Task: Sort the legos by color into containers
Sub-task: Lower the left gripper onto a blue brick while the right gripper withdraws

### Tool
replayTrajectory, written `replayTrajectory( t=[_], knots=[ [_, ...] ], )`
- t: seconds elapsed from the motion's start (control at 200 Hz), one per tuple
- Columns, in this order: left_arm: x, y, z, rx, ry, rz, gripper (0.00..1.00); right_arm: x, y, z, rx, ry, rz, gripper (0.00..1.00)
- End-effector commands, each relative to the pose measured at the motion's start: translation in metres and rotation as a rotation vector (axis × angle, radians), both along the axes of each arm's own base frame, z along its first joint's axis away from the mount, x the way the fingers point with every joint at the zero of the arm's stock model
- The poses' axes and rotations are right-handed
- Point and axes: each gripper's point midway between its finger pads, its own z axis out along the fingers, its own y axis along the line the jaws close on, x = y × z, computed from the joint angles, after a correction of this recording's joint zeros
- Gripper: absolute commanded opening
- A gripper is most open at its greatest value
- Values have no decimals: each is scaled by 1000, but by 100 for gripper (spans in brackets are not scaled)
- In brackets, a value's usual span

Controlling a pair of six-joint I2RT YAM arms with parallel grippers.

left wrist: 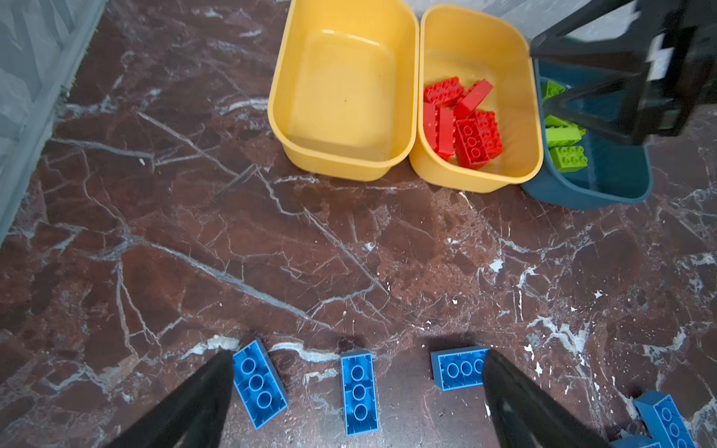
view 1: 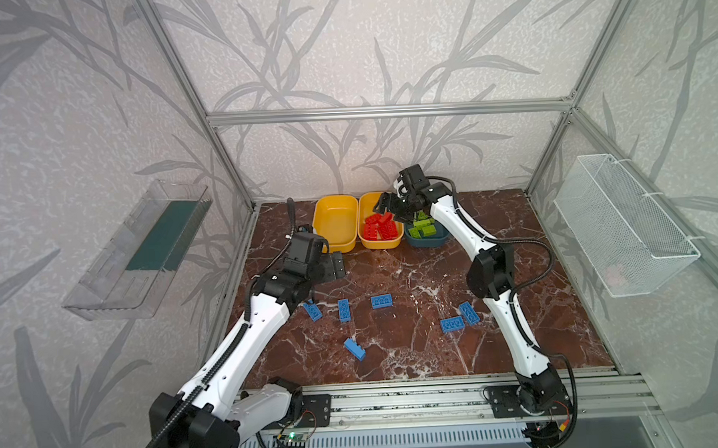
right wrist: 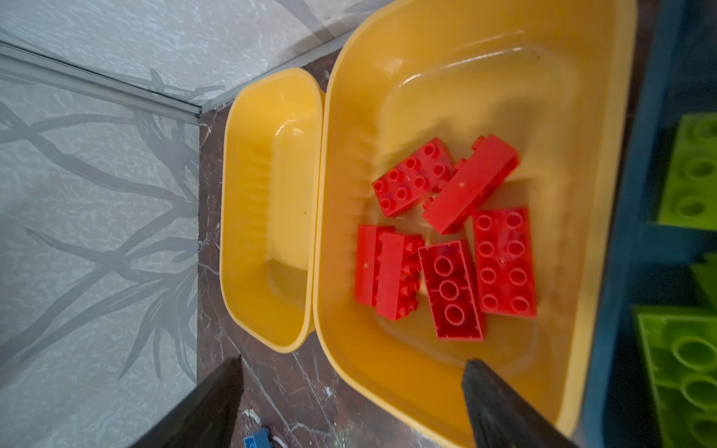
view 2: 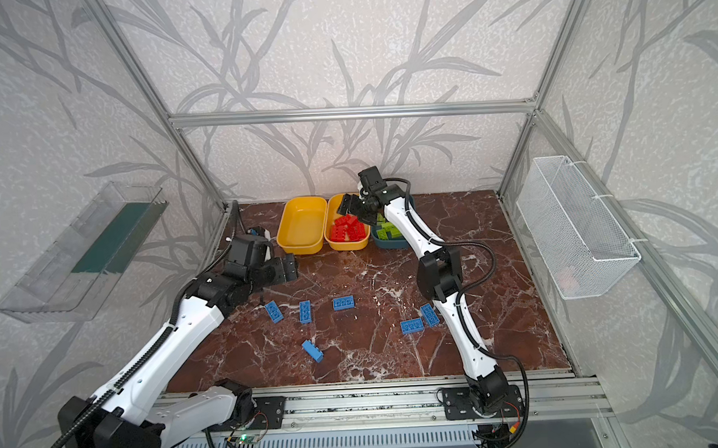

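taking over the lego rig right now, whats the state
Left gripper: open, empty, high over the marble table near three blue legos.
Right gripper: open, empty, over the middle yellow tub.
Done: six red legos in that tub; green legos in the teal tub.
To do: six blue legos lie loose on the table; the empty yellow tub is likely theirs.
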Motion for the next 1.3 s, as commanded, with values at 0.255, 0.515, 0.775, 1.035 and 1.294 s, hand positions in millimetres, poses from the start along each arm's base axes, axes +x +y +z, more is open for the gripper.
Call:
replayTrajectory(
  t=[0.255,0.515,0.775,1.035,1.294],
  knots=[
    [-28,-7,-58,-167,170,114,99,-111,-37,60,-152,-53,133,99],
    [-57,-11,-76,-163,238,166,97,-183,-71,46,-121,-16,112,99],
    [-71,-32,-90,-124,279,129,97,-241,-105,40,-126,-10,78,99],
    [-74,-32,-101,-88,305,120,96,-277,-130,42,-143,-18,47,99],
    [-71,-32,-109,-20,347,88,97,-286,-144,51,-144,-57,7,99]
  ],
)
